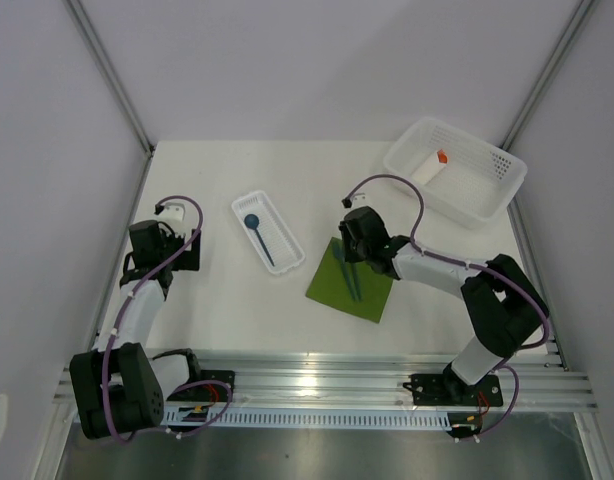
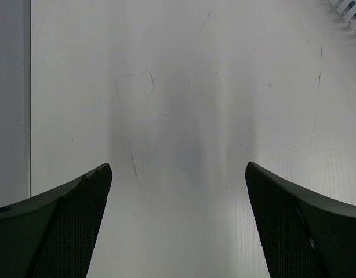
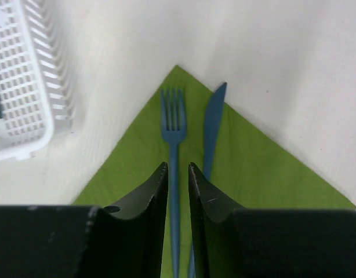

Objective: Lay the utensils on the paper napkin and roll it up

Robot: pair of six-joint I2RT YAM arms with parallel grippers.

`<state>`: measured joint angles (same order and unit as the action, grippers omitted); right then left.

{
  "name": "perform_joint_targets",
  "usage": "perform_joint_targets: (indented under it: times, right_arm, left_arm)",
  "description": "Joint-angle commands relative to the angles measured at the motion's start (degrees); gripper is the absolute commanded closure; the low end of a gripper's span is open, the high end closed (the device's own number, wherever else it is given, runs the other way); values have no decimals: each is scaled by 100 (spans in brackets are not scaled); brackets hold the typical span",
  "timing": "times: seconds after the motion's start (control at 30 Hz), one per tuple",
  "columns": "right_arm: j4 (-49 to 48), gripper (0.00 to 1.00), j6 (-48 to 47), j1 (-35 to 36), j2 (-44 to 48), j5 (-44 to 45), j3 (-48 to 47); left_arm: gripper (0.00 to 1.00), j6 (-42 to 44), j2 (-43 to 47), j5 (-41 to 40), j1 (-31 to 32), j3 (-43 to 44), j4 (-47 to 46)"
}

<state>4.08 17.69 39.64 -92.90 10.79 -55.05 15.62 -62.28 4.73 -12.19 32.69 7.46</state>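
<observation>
The olive-green paper napkin (image 1: 372, 295) lies right of centre, one corner pointing away in the right wrist view (image 3: 253, 162). A blue fork (image 3: 173, 116) and a blue knife (image 3: 213, 121) lie side by side on it; in the top view they show as thin dark lines (image 1: 347, 275). My right gripper (image 1: 349, 255) hangs low over the fork's handle (image 3: 178, 166), its jaws a narrow gap apart on either side of the handle, with green showing between. The blue spoon (image 1: 255, 228) lies in the narrow white tray (image 1: 239, 205). My left gripper (image 1: 167, 248) is open and empty over bare table (image 2: 178, 168).
A large white basket (image 1: 497, 160) at the back right holds a white piece with an orange tip (image 1: 432, 165). The narrow tray's end is close to the left of the napkin corner (image 3: 27, 87), and its corner shows in the left wrist view (image 2: 349, 11). Walls enclose the table.
</observation>
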Motion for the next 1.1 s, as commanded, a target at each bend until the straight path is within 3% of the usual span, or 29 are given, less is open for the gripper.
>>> perform_joint_targets:
  times: [0.0, 0.37, 0.5, 0.67, 0.87, 1.07]
  right_arm:
    - [155, 76, -20, -79, -193, 249, -129]
    - [146, 75, 50, -167, -869, 64, -182]
    - [120, 80, 76, -167, -975, 46, -173]
    - [146, 90, 59, -167, -914, 82, -191]
    - [295, 92, 32, -158, -738, 152, -287]
    - [383, 93, -11, -35, -466, 327, -375]
  left_arm:
    - [1, 108, 14, 107, -56, 220, -8]
    - [1, 108, -3, 81, -56, 221, -8]
    - [0, 117, -30, 89, -56, 229, -8]
    - [1, 117, -47, 133, -56, 256, 97]
    - [0, 187, 49, 713, -56, 467, 598]
    - [1, 196, -12, 687, -56, 440, 554]
